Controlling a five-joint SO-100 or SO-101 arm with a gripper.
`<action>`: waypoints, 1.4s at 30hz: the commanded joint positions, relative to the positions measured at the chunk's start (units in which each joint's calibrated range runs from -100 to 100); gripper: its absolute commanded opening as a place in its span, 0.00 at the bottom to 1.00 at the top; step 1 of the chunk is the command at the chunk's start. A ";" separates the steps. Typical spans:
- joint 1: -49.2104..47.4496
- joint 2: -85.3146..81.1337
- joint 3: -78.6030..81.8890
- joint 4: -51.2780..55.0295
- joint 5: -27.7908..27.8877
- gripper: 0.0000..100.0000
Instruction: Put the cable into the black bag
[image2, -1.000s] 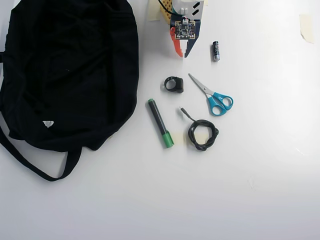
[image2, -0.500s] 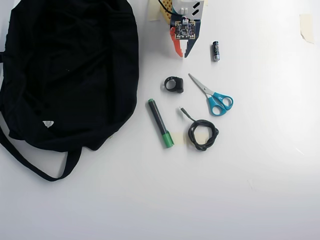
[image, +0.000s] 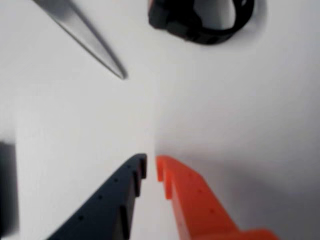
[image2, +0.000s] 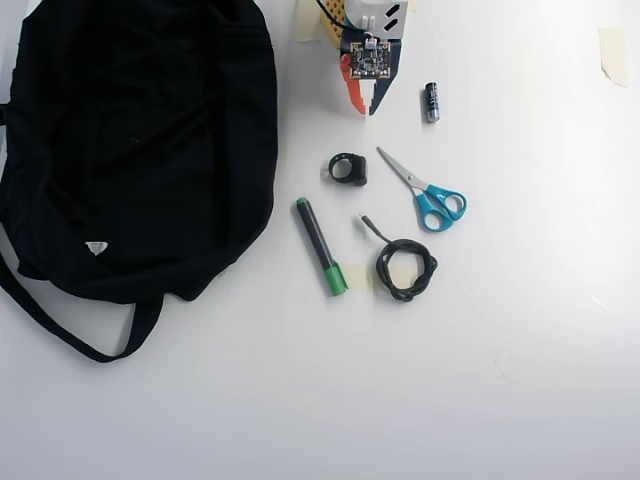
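The black cable (image2: 405, 268) lies coiled on the white table, right of centre in the overhead view, with one loose end pointing up-left. It is out of the wrist view. The black bag (image2: 130, 150) lies slumped at the left, its strap trailing toward the front. My gripper (image2: 363, 104) is at the top centre, well behind the cable and apart from it. In the wrist view the gripper (image: 151, 162) has a dark finger on the left and an orange finger (image: 190, 195) on the right. The tips are nearly together, with nothing between them.
A small black ring-shaped object (image2: 348, 168) lies just in front of the gripper and also shows in the wrist view (image: 205, 22). Blue-handled scissors (image2: 425, 190), whose blade shows in the wrist view (image: 85, 37), a green-capped marker (image2: 320, 245) and a small battery (image2: 432, 102) lie around the cable.
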 joint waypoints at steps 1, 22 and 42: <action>0.11 -0.66 1.25 2.24 0.15 0.02; -0.34 -0.42 0.53 2.15 -0.22 0.02; -6.70 41.91 -31.01 -40.40 0.05 0.02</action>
